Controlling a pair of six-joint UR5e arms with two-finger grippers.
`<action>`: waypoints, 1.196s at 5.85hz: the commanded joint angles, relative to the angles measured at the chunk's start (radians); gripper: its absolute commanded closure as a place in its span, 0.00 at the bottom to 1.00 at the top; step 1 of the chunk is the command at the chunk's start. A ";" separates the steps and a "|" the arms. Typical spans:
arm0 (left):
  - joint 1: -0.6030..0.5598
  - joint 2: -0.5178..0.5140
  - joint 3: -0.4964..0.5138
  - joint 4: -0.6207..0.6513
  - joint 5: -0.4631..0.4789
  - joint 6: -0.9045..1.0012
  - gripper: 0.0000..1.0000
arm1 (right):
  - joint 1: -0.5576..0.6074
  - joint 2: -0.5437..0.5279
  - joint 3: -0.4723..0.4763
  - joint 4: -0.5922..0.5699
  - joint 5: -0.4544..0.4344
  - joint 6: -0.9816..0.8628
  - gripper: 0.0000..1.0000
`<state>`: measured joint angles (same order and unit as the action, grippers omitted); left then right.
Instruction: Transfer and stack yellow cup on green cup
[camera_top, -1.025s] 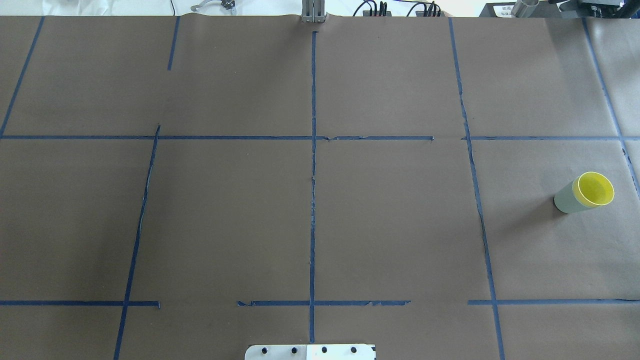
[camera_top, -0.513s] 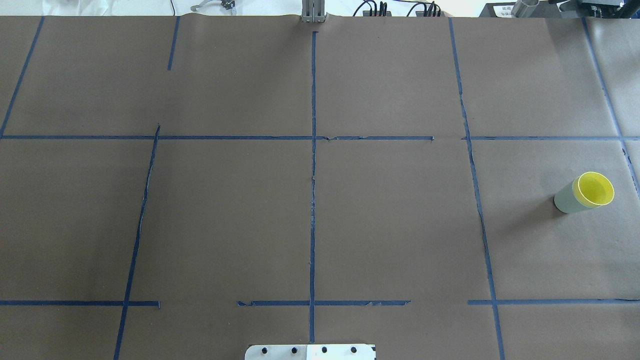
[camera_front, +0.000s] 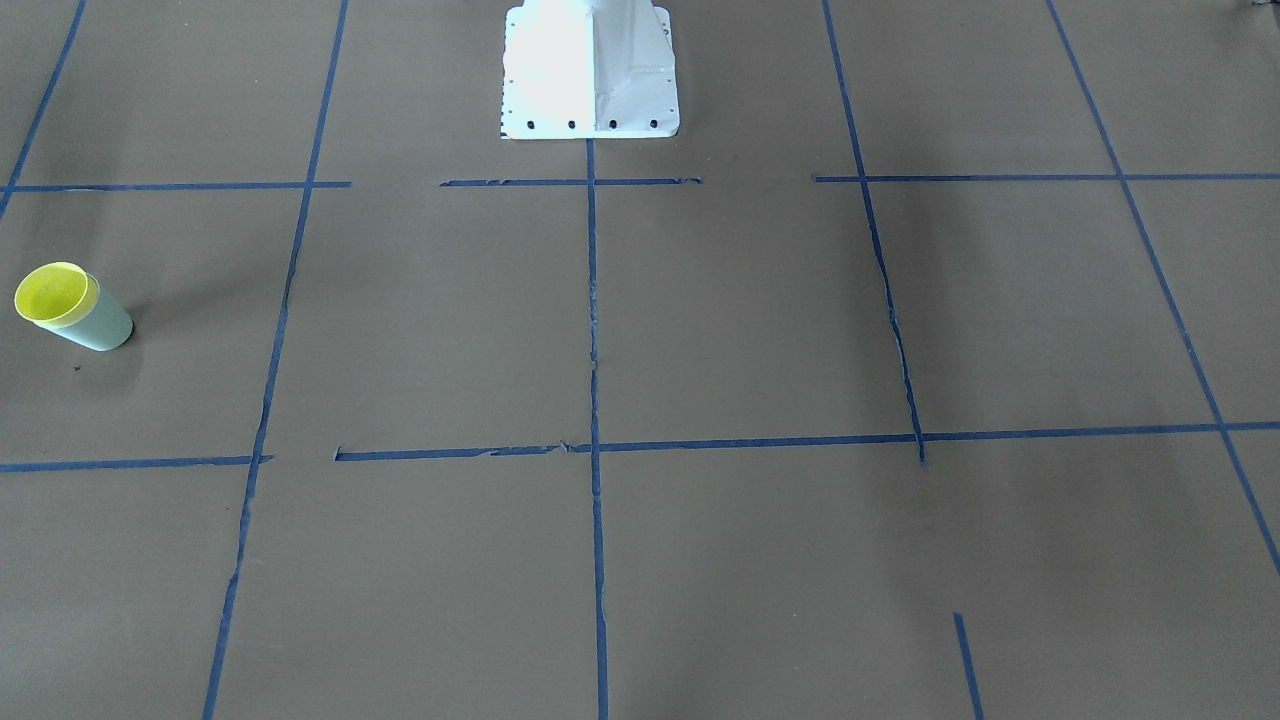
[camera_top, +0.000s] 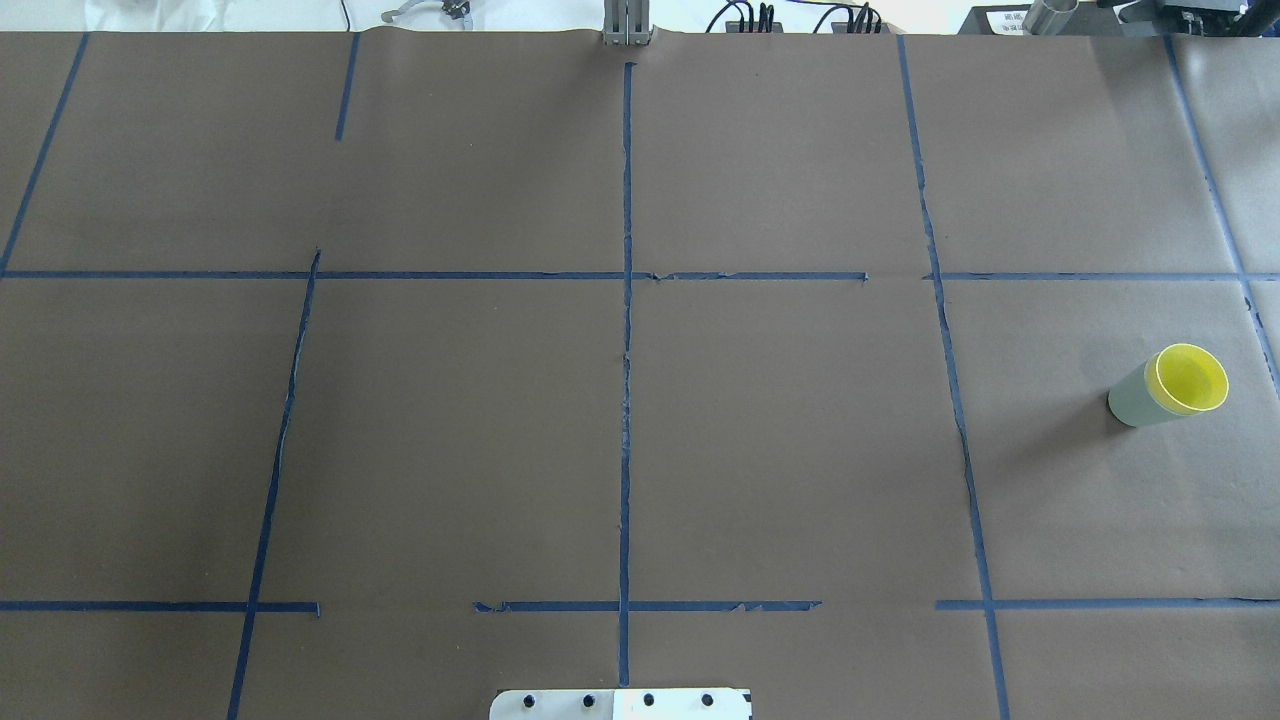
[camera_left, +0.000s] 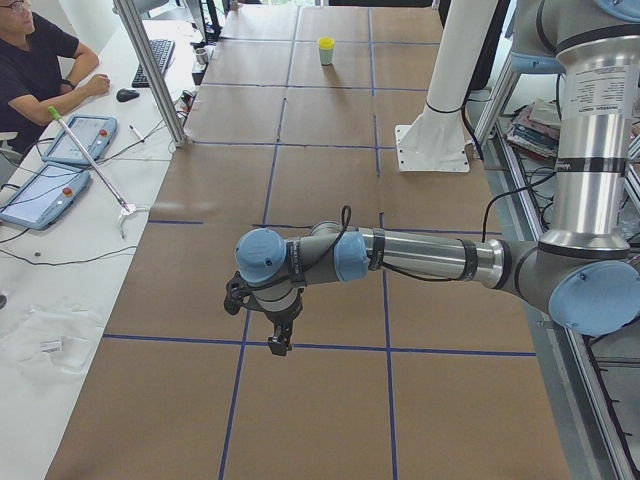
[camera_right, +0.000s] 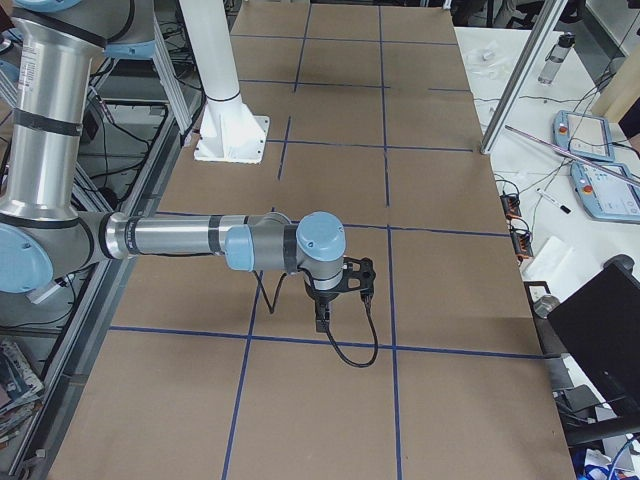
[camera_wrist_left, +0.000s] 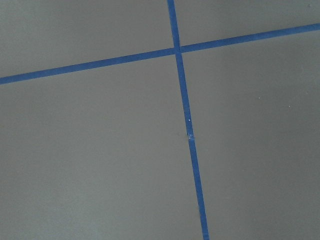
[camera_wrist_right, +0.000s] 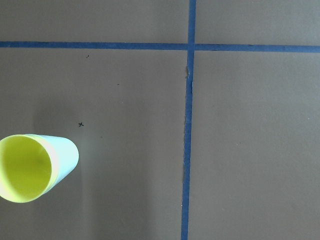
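The yellow cup sits nested inside the green cup, upright at the table's right side. The stack also shows in the front-facing view, yellow cup in green cup, and at the lower left of the right wrist view, yellow cup in green cup. My left gripper hangs over the table's left end, far from the cups. My right gripper hangs over the right end. Each shows only in a side view, so I cannot tell whether it is open or shut.
The white robot base stands at the table's near middle edge. Blue tape lines cross the brown table cover. An operator sits at a side desk with tablets. A metal post stands at the far edge.
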<state>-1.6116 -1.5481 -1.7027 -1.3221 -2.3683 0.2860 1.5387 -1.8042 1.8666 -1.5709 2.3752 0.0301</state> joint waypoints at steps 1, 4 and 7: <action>0.004 0.003 -0.006 -0.017 0.012 -0.047 0.00 | -0.051 -0.012 0.002 -0.001 -0.002 -0.034 0.00; 0.004 0.022 -0.005 -0.019 0.011 -0.047 0.00 | -0.049 -0.032 0.000 0.003 -0.002 -0.036 0.00; 0.006 0.077 -0.043 -0.054 0.007 -0.044 0.00 | -0.049 -0.038 -0.001 0.009 -0.001 -0.036 0.00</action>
<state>-1.6062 -1.4795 -1.7418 -1.3742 -2.3641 0.2427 1.4895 -1.8388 1.8658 -1.5642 2.3742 -0.0061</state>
